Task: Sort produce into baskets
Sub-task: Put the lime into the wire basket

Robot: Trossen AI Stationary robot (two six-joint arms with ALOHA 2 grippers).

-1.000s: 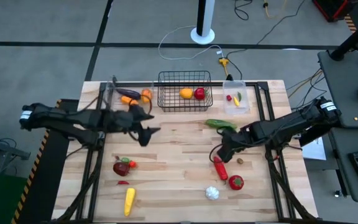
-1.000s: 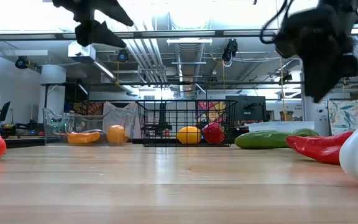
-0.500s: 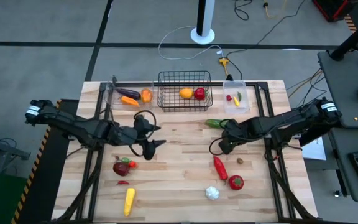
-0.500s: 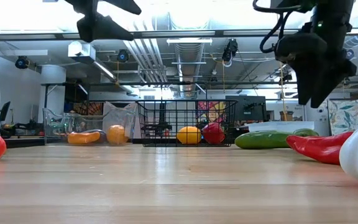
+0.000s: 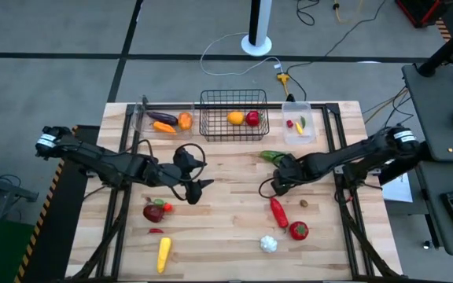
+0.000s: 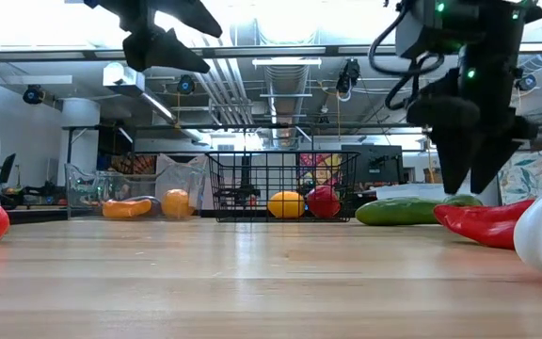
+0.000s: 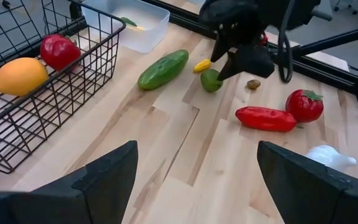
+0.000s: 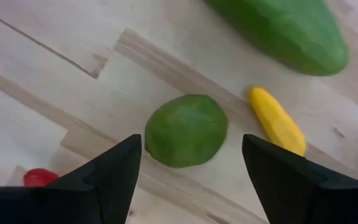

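Right tool [image 8: 188, 180] moved from red pepper [image 5: 278, 212] to green lime [image 8: 186, 130], fingers spread; left tool [image 5: 197, 185] spread.

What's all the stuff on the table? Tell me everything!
table: one, light wood
wire basket: one, black, far edge, two fruits inside
wide bin: one, clear, left of the basket, produce inside
small bin: one, clear, right of the basket
cucumber: one, green, mid-table
lime: one, green, under the right gripper
small pepper: one, yellow, beside the lime
long pepper: one, red, right side
tomato: one, red, near right
garlic: one, white, near edge
corn: one, yellow, near left
left gripper: dark, open, mid-left
right gripper: dark, open, over the lime
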